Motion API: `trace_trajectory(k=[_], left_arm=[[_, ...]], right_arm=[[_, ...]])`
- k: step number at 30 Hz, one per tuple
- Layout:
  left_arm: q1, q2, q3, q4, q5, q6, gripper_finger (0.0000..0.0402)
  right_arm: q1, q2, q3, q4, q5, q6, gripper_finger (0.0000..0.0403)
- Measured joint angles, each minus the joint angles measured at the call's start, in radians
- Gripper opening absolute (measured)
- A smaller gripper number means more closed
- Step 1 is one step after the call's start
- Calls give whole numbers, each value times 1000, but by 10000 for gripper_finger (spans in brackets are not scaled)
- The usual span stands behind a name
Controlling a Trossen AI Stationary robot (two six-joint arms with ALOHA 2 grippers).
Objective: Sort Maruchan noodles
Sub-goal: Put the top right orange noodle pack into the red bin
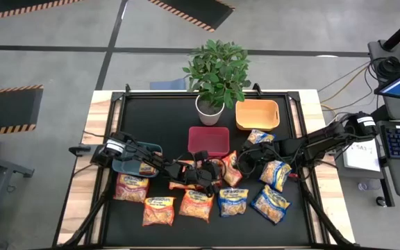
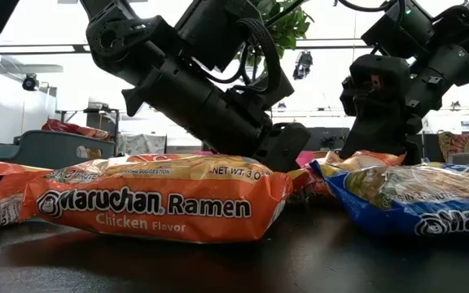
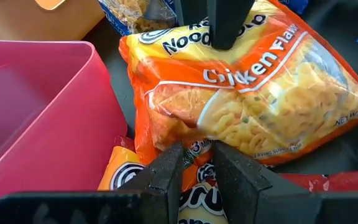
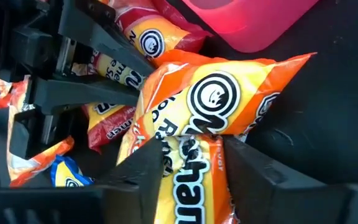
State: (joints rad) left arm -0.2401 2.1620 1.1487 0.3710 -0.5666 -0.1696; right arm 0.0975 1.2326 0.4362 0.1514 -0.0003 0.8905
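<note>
Down at the middle of the black table point(image 1: 151, 104), both grippers meet over a small pile of orange packets. The right gripper point(image 4: 191, 158) has its two fingers point(image 4: 145, 165) part-way closed around the end of an orange chicken-flavour packet point(image 4: 219, 99); the pads press its crinkled edge, so it is grasping that packet, which lies tilted with its long axis running toward the red bin point(image 1: 208, 139). The left gripper point(image 3: 197, 168) has its fingers point(image 3: 166, 171) close together, pinching the edge of another orange packet point(image 3: 197, 199) lying beneath the chicken one, just beside the red bin's wall. In the high view the pile sits at about six o'clock from the red bin, with the orange bin point(image 1: 257, 114) at two o'clock from it and the potted plant point(image 1: 214, 73) at twelve. Other packets lie flat along the near edge: orange ones point(image 1: 160, 210) toward seven o'clock, blue-and-yellow ones point(image 1: 269, 203) toward four o'clock.
</note>
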Motion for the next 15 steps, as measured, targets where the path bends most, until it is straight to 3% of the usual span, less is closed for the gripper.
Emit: trace_trajectory(k=[9,15], left_arm=[[-15,-57,-5,-47,-23,35,76],[-28,-139,-4,-144,-56,40,76]], right_arm=[[0,-24,1,9,-9,-1,28],[0,-65,1,6,-8,-3,14]])
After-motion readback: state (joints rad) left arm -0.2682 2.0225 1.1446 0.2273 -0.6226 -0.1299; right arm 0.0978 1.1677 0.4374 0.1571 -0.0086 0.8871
